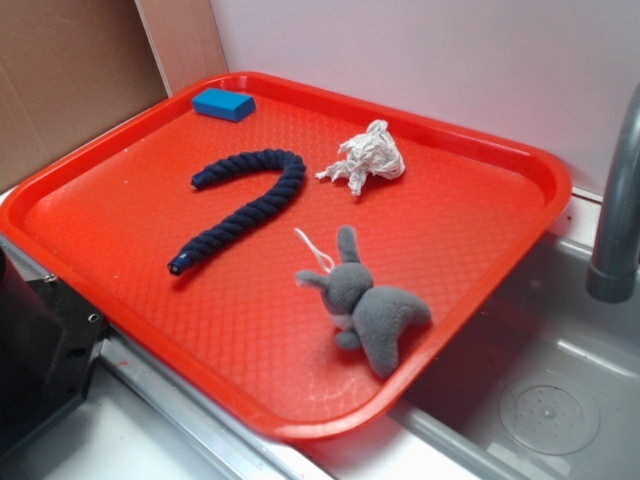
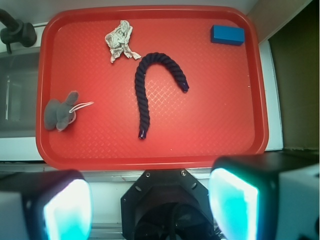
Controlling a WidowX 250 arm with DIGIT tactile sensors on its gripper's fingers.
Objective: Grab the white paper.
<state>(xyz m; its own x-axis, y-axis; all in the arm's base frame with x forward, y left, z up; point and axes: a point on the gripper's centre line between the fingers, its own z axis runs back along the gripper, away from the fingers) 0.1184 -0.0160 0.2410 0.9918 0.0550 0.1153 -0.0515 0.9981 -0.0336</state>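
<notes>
The white paper (image 1: 366,157) is seen lying on the red tray (image 1: 480,230), near the rope (image 1: 245,205). The gripper (image 2: 150,202) is held back off the tray, fingers (image 2: 232,202) spread apart and empty.

Red plastic tray (image 1: 480,215) with glossy rim and diamond-textured floor. White paper (image 1: 367,156): thin, crumpled, matt. Rope (image 1: 245,205): dark blue twisted fibre, coarse. Bunny (image 1: 372,308): grey plush, fuzzy. Block (image 1: 223,103): blue, smooth, matt. Faucet (image 1: 617,210): dull grey metal.

White paper (image 1: 366,156), rope (image 1: 243,206), plush bunny (image 1: 368,303) on red tray (image 1: 500,210)
</notes>
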